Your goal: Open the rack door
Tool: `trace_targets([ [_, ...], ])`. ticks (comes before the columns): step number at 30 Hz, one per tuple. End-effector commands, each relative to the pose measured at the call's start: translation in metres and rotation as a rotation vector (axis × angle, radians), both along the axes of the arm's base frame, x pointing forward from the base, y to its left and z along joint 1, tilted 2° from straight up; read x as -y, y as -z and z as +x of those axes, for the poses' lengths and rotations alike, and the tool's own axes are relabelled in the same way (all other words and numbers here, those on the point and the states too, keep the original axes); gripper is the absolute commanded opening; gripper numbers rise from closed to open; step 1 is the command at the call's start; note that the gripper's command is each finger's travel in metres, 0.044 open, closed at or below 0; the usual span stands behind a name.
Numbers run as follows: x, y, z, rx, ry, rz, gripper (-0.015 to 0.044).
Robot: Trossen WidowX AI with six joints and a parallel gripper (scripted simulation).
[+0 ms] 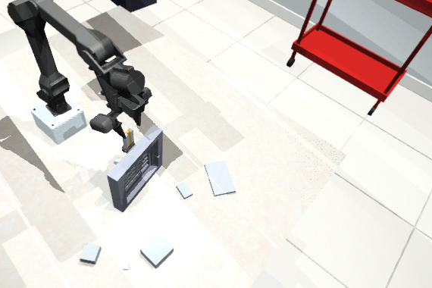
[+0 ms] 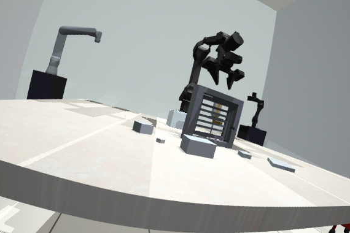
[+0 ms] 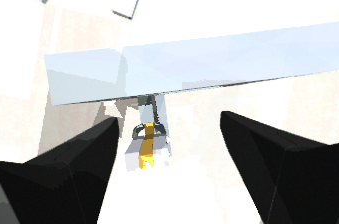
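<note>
The rack's grey frame (image 1: 116, 193) (image 2: 189, 114) (image 3: 200, 62) stands upright on the table. Its slatted door (image 1: 138, 170) sits within the frame and looks closed. The upright handle (image 1: 129, 139) (image 3: 147, 146), grey with a yellow stripe, stands out from the door on the arm's side. In the exterior view it shows only partly, behind the slats. My gripper (image 1: 132, 131) (image 2: 223, 86) (image 3: 169, 121) is open, with nothing held. It points down over the handle's side of the rack. In the wrist view the handle appears between the fingers, nearer the left one; contact is not visible.
On the table's far side of the rack from the arm lie a thick block (image 1: 157, 251) (image 2: 198, 146), a smaller block (image 1: 90, 253) (image 2: 143, 127), a tiny block (image 1: 126, 267) (image 2: 160, 140), a small flat block (image 1: 184, 190) (image 2: 244, 154) and a flat plate (image 1: 220, 178) (image 2: 280, 164).
</note>
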State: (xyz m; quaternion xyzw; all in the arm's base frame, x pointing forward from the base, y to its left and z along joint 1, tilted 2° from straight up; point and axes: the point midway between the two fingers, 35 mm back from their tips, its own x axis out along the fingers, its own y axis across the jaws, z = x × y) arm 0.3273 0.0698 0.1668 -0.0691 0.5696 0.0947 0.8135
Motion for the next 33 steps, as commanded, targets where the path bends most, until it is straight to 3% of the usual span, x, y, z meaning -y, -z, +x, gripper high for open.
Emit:
trace_targets([
  [1, -0.005, 0.010, -0.008, -0.116, -0.028, -0.024, 0.0286],
  [9, -0.011, 0.021, -0.028, -0.346, -0.069, -0.079, 0.0286],
  [33, -0.012, 0.052, -0.027, -0.351, -0.070, -0.081, 0.0286],
])
